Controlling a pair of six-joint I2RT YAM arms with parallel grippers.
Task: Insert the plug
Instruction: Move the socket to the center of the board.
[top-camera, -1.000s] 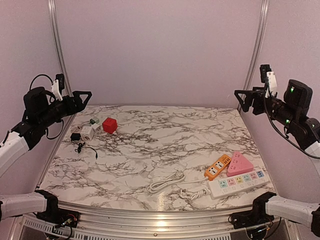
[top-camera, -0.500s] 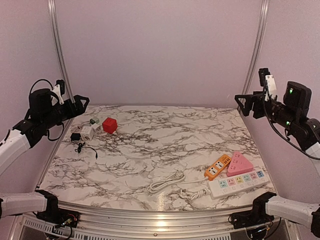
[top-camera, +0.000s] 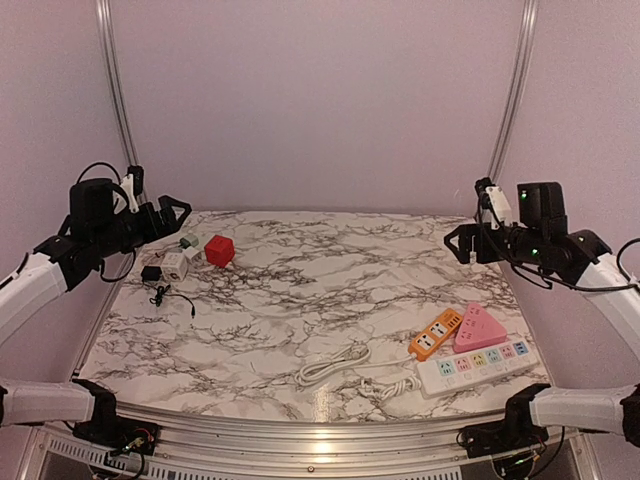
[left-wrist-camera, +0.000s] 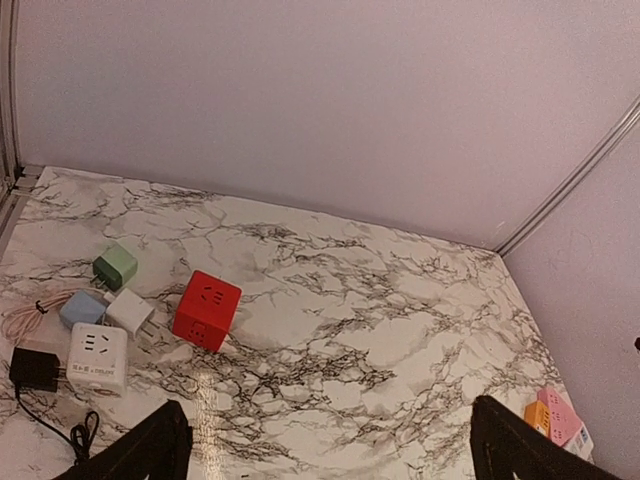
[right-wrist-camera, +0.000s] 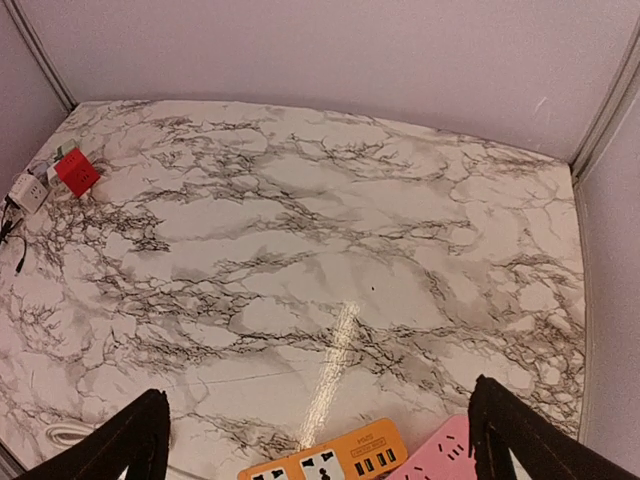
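Note:
A small white plug (left-wrist-camera: 130, 312) lies with a green adapter (left-wrist-camera: 115, 267) and a blue one (left-wrist-camera: 82, 308) at the table's far left, beside a white cube socket (top-camera: 174, 264), a red cube socket (top-camera: 219, 250) and a black adapter (top-camera: 152, 272) with a thin cord. My left gripper (top-camera: 168, 211) hovers open above and left of this cluster, nothing between its fingers. At the near right lie an orange power strip (top-camera: 435, 334), a pink triangular socket (top-camera: 479, 326) and a white power strip (top-camera: 473, 366). My right gripper (top-camera: 459, 241) hangs open high above them, empty.
A coiled white cable (top-camera: 335, 365) runs from the white strip toward the front middle of the marble table (top-camera: 330, 290). Metal posts (top-camera: 118, 100) stand at both back corners, with pale walls close behind and to each side.
Both arms have come down and swung inward over the table. The right gripper moved left and lower, the left gripper slightly right and lower. Both stay open.

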